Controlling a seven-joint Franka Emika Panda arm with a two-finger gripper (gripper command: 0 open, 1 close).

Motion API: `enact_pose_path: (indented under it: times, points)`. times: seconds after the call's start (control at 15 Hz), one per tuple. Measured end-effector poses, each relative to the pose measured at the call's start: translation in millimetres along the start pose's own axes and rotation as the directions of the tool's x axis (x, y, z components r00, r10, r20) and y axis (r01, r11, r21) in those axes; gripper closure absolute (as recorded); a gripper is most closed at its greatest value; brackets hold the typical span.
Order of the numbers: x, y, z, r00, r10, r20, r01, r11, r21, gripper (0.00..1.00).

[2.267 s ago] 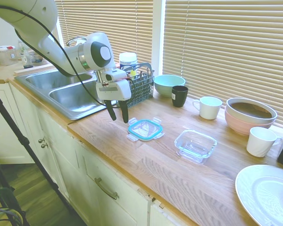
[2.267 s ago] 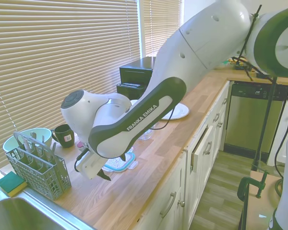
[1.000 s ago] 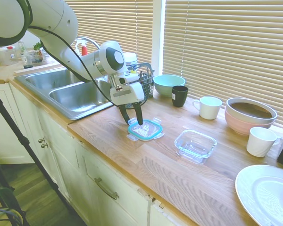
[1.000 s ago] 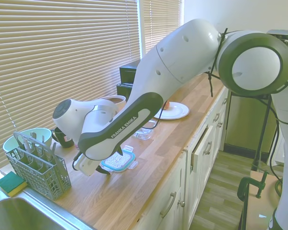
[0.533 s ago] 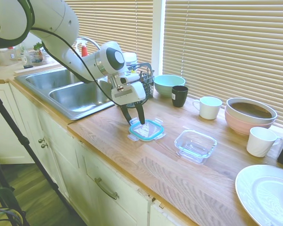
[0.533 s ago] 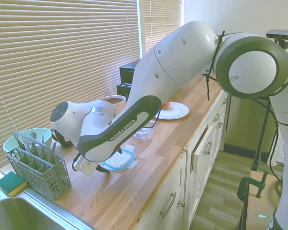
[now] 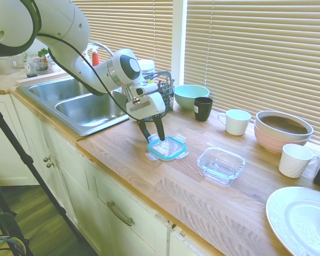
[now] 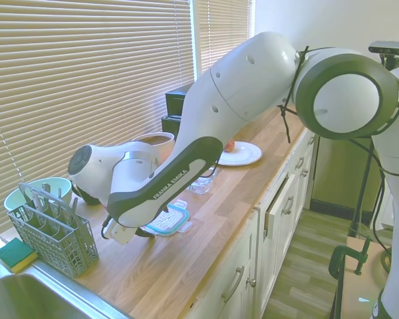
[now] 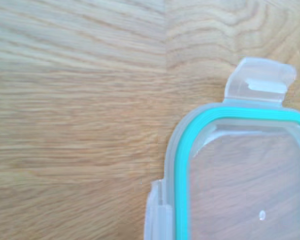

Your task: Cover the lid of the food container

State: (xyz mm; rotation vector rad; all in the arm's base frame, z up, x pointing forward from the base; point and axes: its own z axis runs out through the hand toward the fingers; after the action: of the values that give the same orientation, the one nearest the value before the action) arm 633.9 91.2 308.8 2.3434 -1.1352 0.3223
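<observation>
Lid (image 7: pixel 167 148) lies flat on the wooden worktop (image 7: pixel 202 192), apart from the empty food container (image 7: pixel 221 165). Claw (image 7: pixel 151 137) stands at the lid's sink-side edge, fingers spread wide, gripping nothing.

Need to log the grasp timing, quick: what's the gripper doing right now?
Gripper: open, fingers straddling the sink-side edge of the lid on the counter; not yet closed on it.

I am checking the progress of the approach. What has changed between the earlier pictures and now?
The gripper moved from above the counter beside the sink over to the lid and came down, its open fingers now at the lid's near edge. The lid seems nudged slightly toward the food container. The lid is not lifted; the container stayed in place.
</observation>
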Motion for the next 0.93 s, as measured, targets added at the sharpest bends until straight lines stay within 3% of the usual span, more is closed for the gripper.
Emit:
enact_pose_path:
  times: [0.93]
  points:
    - [-13, -11, 20, 0.997, -0.034, -0.07, 0.028, 0.995, -0.096, 1.0]
